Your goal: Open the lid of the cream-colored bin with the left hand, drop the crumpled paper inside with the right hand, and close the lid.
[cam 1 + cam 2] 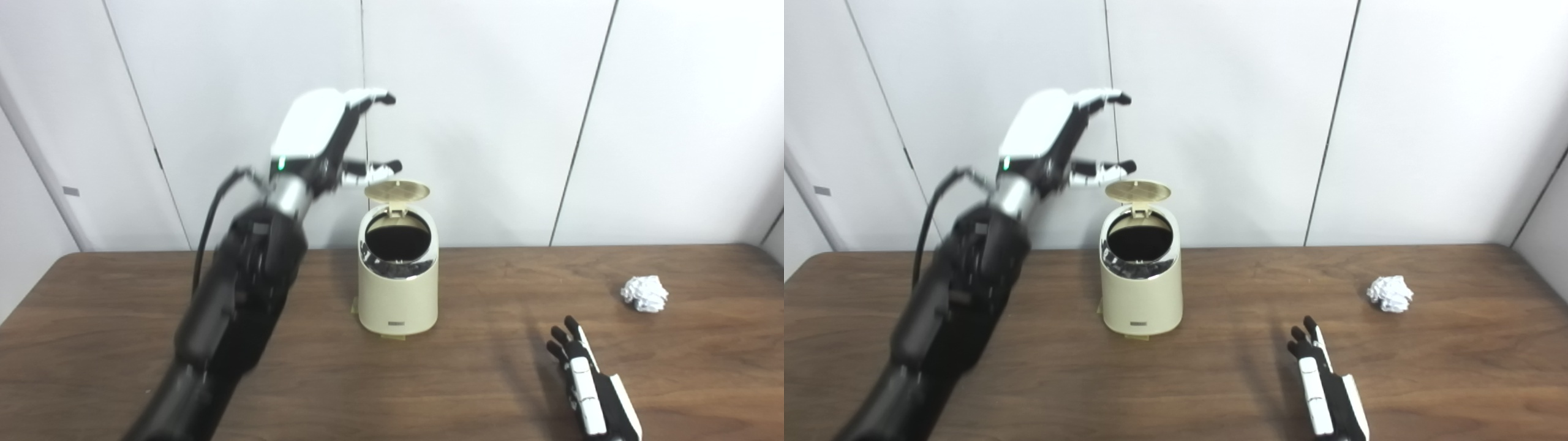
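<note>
Cream-colored bin (398, 288) upright mid-table (122, 318), lid (397, 190) raised above the dark mouth. Left hand (334, 138) aloft just left of the lid, fingers spread, grasping nothing. Right hand (591, 386) held above the wood, fingers extended and empty; crumpled paper (644, 293) lying apart, farther right.

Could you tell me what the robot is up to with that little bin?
The bin stands on the table with its lid flipped up and the opening showing. The left hand is raised beside the lid, fingers spread, holding nothing. The right hand hovers open near the table's front edge. The crumpled paper sits on the table to the right, untouched, so dropping it in is not yet done.
</note>
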Robot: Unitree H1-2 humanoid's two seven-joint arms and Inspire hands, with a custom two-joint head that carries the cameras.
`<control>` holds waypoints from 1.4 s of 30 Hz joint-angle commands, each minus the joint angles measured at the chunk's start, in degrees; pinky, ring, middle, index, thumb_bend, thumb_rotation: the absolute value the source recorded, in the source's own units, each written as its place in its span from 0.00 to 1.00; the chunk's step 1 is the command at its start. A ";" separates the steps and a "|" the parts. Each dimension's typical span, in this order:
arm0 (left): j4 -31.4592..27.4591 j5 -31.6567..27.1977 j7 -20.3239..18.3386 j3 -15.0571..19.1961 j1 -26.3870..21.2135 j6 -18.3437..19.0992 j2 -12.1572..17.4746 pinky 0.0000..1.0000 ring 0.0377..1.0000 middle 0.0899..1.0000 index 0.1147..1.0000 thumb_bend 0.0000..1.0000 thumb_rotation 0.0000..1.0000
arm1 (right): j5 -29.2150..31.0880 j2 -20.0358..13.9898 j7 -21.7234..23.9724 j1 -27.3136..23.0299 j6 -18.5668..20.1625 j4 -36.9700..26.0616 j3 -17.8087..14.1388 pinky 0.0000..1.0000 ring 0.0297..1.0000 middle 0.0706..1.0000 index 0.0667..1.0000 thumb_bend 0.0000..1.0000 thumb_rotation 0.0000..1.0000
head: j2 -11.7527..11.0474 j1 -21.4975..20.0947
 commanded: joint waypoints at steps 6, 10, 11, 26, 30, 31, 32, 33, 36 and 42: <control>-7.44 -5.01 5.07 5.22 11.30 -1.00 -1.24 0.83 0.92 0.93 0.94 0.32 0.75 | 1.00 1.29 0.56 -0.35 1.23 -1.87 0.44 1.00 0.94 0.94 1.00 0.55 1.00 | 0.58 -0.43; -11.36 -12.27 2.57 8.46 17.61 3.82 -3.98 0.85 0.91 0.93 0.93 0.35 0.94 | 1.25 1.44 0.43 -0.41 1.94 -2.49 0.25 1.00 0.94 0.94 1.00 0.55 0.99 | 0.82 -0.70; -11.92 -14.87 2.02 9.43 18.96 4.72 -4.66 0.87 0.92 0.93 0.94 0.35 0.98 | 1.38 1.51 0.38 -0.42 2.23 -2.65 0.08 1.00 0.94 0.95 1.00 0.56 0.99 | 0.90 -0.82; -11.41 -42.75 1.00 18.72 30.47 8.05 -13.24 0.94 0.95 0.95 0.99 0.44 0.90 | 6.85 0.93 1.27 -2.16 2.90 -3.47 -2.91 1.00 0.96 0.96 1.00 0.58 0.95 | 0.54 -2.24; -10.47 -45.32 0.50 18.15 32.60 6.44 -13.02 0.99 0.99 0.98 1.00 0.46 0.87 | 7.92 0.32 1.03 -3.45 3.22 -3.25 -4.49 1.00 0.97 0.96 1.00 0.59 0.93 | 0.30 -2.81; -10.34 -45.62 0.57 18.04 32.96 5.96 -12.97 1.00 1.00 0.99 1.00 0.47 0.87 | 7.89 -0.03 0.93 -3.86 3.20 -3.19 -4.93 1.00 0.97 0.97 1.00 0.58 0.92 | 0.35 -2.87; -10.53 -46.02 0.72 18.13 33.34 5.82 -13.00 1.00 1.00 1.00 1.00 0.48 0.87 | 7.94 -0.56 0.80 -4.47 3.25 -3.01 -5.62 1.00 0.97 0.97 1.00 0.57 0.92 | 0.56 -2.82; -10.87 -46.33 0.98 18.29 33.68 6.01 -13.10 1.00 1.00 1.00 1.00 0.47 0.88 | 7.79 -1.22 0.72 -5.09 3.35 -2.89 -6.25 1.00 0.97 0.97 1.00 0.59 0.88 | 0.67 -2.89; -11.60 -47.04 1.56 18.65 34.34 6.60 -12.86 1.00 1.00 1.00 1.00 0.47 0.88 | 3.20 -5.31 0.86 -6.87 1.88 -1.83 -6.31 0.97 0.95 0.96 1.00 0.57 0.83 | 1.10 -4.03; -10.94 -47.27 1.75 19.14 34.70 5.55 -10.76 1.00 1.00 1.00 1.00 0.47 0.87 | -9.44 -13.55 -0.78 -11.42 5.95 -3.93 -5.69 0.83 0.88 0.91 0.93 0.57 0.61 | 1.76 -8.51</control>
